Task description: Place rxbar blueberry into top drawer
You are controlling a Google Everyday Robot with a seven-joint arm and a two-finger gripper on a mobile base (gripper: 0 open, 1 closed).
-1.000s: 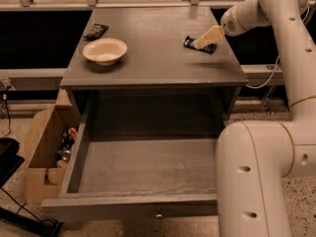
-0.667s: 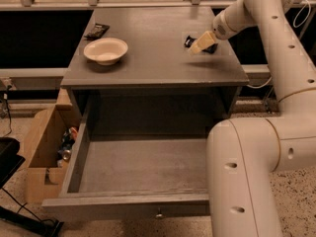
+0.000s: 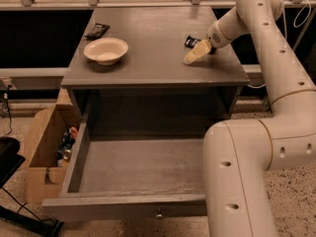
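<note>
In your camera view, the gripper (image 3: 194,55) sits low over the right side of the tabletop (image 3: 148,58); you cannot tell whether it is open or closed. The rxbar blueberry (image 3: 189,41) lies on the tabletop just behind it. The top drawer (image 3: 133,204) stands pulled out below.
</note>
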